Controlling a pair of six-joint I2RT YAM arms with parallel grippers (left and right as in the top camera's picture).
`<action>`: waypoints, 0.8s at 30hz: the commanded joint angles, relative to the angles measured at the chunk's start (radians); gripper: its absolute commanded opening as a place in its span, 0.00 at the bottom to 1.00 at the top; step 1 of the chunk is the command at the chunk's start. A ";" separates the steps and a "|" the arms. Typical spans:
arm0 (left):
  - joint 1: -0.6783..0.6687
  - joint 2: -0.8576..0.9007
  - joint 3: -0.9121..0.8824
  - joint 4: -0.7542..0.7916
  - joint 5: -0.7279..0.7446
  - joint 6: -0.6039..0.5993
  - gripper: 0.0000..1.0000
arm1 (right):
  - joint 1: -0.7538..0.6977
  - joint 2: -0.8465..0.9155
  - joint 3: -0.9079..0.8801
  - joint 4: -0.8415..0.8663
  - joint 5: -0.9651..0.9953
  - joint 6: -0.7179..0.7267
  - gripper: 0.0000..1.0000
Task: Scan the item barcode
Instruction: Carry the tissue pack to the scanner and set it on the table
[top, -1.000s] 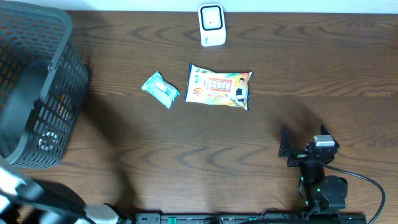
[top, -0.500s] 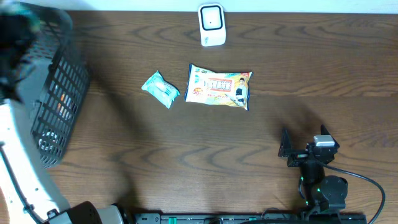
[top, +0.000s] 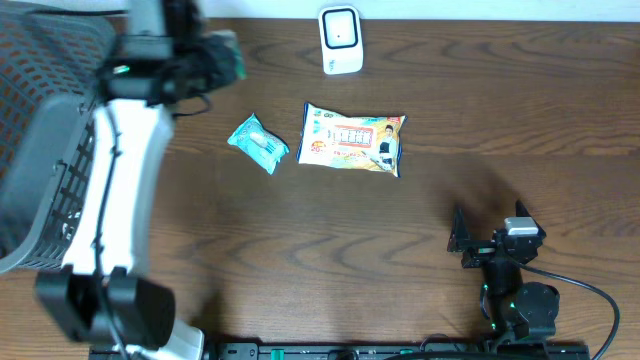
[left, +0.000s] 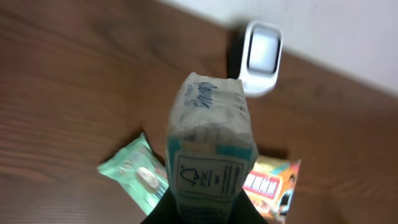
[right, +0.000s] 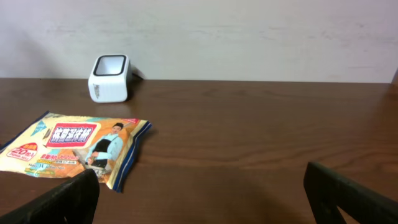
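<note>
Grey-green wrapping is being seen on the packet, which is being held up in the air over the far left part of the table and is not lying on it. It is being squeezed at its lower end by the left gripper, whose jaws are being pressed tight on it so it cannot slip. One end of the packet is being pointed toward the white scanner at the far edge of the table, most likely as the packet is being brought over to be dropped on the table by the other packs. The two are near but not touching, and no barcode can be made out for sure.

A small green pack and an orange snack bag are being left flat, side by side, below the scanner. A dark basket is being kept at the left edge. The right gripper is being held wide open and empty by the near right corner, out of the way.
</note>
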 joint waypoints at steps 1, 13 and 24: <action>-0.055 0.070 0.003 -0.003 -0.080 0.024 0.08 | -0.003 -0.005 -0.001 -0.004 0.002 -0.004 0.99; -0.140 0.318 0.003 0.000 -0.142 0.024 0.25 | -0.003 -0.005 -0.001 -0.004 0.001 -0.004 0.99; -0.150 0.333 0.003 -0.003 -0.142 0.046 0.27 | -0.003 -0.005 -0.001 -0.004 0.002 -0.004 0.99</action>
